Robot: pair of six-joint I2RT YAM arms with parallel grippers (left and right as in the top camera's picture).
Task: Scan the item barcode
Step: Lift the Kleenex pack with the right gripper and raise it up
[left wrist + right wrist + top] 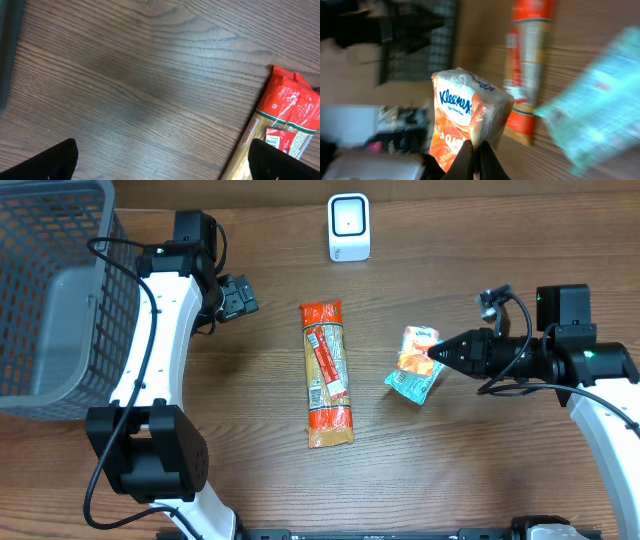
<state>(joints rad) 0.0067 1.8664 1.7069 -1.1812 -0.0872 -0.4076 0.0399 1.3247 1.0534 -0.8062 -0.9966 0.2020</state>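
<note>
An orange and white Kleenex tissue pack (417,347) hangs well above the table at the right, and my right gripper (438,352) is shut on its edge. In the right wrist view the pack (465,117) stands straight up from the closed gripper (476,150). No barcode shows on it. The white scanner (349,227) stands at the back middle of the table. My left gripper (238,298) hovers open beside the basket, over bare wood, with nothing between its fingers (50,162).
A long red pasta packet (327,375) lies in the middle of the table, its end showing in the left wrist view (287,120). A teal packet (413,386) lies under the held pack. A grey wire basket (50,290) fills the far left.
</note>
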